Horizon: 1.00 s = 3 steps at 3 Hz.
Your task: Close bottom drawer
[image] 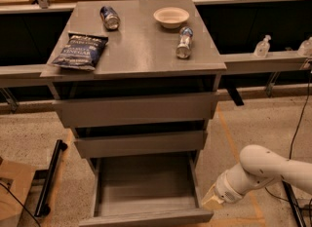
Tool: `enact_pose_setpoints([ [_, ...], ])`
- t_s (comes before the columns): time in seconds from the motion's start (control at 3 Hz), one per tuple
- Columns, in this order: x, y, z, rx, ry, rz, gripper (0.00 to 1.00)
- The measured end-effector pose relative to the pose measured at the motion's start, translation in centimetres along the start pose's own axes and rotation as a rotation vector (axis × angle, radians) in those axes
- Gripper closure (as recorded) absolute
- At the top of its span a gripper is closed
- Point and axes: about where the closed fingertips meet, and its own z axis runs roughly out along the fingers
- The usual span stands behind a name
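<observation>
The bottom drawer [146, 217] of the grey wood-grain cabinet is pulled far out, and its shallow tray [144, 182] shows empty. The middle drawer front [140, 144] and the top drawer front [136, 110] above it sit nearly flush. My white arm [265, 170] reaches in from the lower right. My gripper [210, 200] is low, right beside the right end of the bottom drawer's front.
On the cabinet top lie a dark chip bag [80, 50], a can [109, 16], a white bowl [171, 16] and a bottle on its side [184, 42]. A black bar [51, 175] lies on the floor at left. A ledge [263, 60] with a spray bottle runs at right.
</observation>
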Motion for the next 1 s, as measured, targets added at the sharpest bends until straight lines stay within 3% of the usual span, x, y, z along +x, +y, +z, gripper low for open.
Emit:
enact_pose_setpoints([
  [0.67, 5.1, -6.2, 12.2, -0.045, -0.135, 0.179, 1.0],
  [1.0, 5.2, -5.7, 12.4, -0.055, -0.131, 0.178, 1.0],
])
